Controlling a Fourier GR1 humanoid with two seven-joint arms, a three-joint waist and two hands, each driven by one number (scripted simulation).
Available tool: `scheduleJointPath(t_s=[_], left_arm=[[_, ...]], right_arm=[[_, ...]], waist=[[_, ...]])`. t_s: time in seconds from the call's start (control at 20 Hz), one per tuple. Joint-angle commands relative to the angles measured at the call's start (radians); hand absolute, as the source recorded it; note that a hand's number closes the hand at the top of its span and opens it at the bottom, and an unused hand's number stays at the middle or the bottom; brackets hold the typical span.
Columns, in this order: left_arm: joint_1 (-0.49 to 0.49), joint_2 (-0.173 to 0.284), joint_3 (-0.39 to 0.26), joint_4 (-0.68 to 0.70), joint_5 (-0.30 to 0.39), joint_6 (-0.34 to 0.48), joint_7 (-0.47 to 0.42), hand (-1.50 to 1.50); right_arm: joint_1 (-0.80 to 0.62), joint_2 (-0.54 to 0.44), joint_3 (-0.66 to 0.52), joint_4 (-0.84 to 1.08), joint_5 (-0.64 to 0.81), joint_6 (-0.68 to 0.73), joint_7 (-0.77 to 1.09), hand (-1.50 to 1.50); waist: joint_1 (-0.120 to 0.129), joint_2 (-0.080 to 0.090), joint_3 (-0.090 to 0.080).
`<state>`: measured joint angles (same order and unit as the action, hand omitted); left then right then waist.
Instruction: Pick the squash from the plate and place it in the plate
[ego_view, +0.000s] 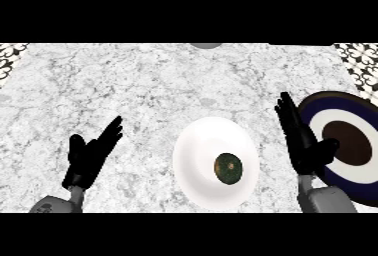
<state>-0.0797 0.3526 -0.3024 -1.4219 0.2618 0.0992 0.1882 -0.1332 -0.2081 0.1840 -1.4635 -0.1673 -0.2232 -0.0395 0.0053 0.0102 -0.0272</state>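
Observation:
A dark green round squash (229, 168) lies on a plain white plate (201, 145) at the counter's middle front, sitting toward the plate's lower right. A second plate (347, 107) with dark blue, white and brown rings stands at the right edge. My right hand (304, 145) is open with straight fingers pointing up, between the two plates and overlapping the ringed plate's left rim. It is apart from the squash. My left hand (87, 157) rests open at the lower left, fingers up, well away from both plates.
The counter top (148, 85) is grey-white marble. A grey round object (206, 45) peeks in at the far edge. Patterned tiles (359, 65) show at the upper right corner and at the upper left corner.

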Motion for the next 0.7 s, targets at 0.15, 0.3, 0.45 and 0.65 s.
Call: scheduleJointPath(t_s=[0.15, 0.3, 0.45, 0.65], left_arm=[[0.004, -0.029, 0.053, 0.067, 0.009, 0.044, -0.017, 0.00], [0.016, -0.056, 0.029, 0.048, 0.017, 0.051, 0.005, 0.00], [0.030, -0.106, 0.043, 0.016, 0.019, 0.099, 0.000, 0.00], [0.016, -0.107, 0.060, 0.039, 0.011, 0.093, 0.014, 0.00]], right_arm=[[-0.277, -0.103, -0.009, -0.034, -0.102, 0.289, -0.013, 1.50], [-0.343, -0.373, 0.058, -0.030, 0.242, 0.287, -0.079, 1.50], [-0.325, -0.161, -0.078, 0.261, 0.105, 0.227, -0.357, -1.50], [-0.362, -0.128, -0.120, 0.424, 0.036, 0.361, -0.549, -1.50]], waist=[[0.033, -0.004, 0.027], [0.058, -0.019, 0.001], [0.023, -0.001, 0.029], [0.012, -0.003, 0.029]])
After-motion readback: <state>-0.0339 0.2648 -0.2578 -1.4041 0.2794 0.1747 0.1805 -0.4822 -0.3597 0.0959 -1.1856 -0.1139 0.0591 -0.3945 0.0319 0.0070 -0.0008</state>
